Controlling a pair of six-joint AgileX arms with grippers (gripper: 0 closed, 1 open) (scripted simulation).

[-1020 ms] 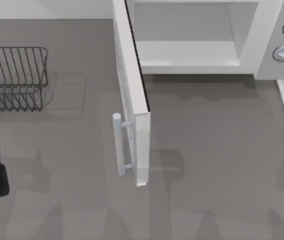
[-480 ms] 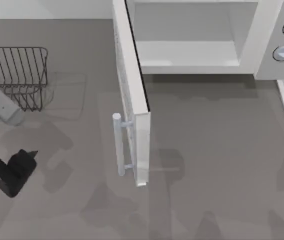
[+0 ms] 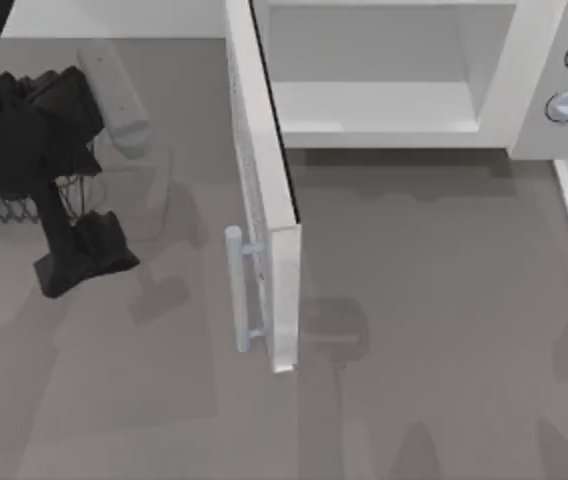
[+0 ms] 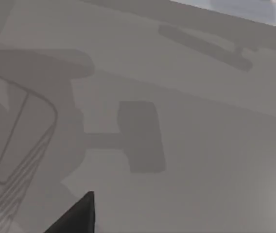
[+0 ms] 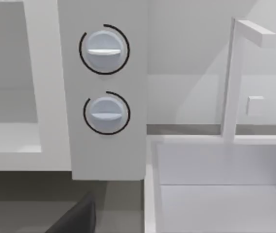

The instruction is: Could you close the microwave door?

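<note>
The microwave [image 3: 394, 70] is set at the back of the surface [image 3: 434, 300]. The microwave door [image 3: 264, 200] is swung wide open, its handle [image 3: 235, 290] facing left, ready to be pushed. The left gripper [image 3: 84, 255] is held well left of the handle; whether its jaws are parted cannot be told.
</note>
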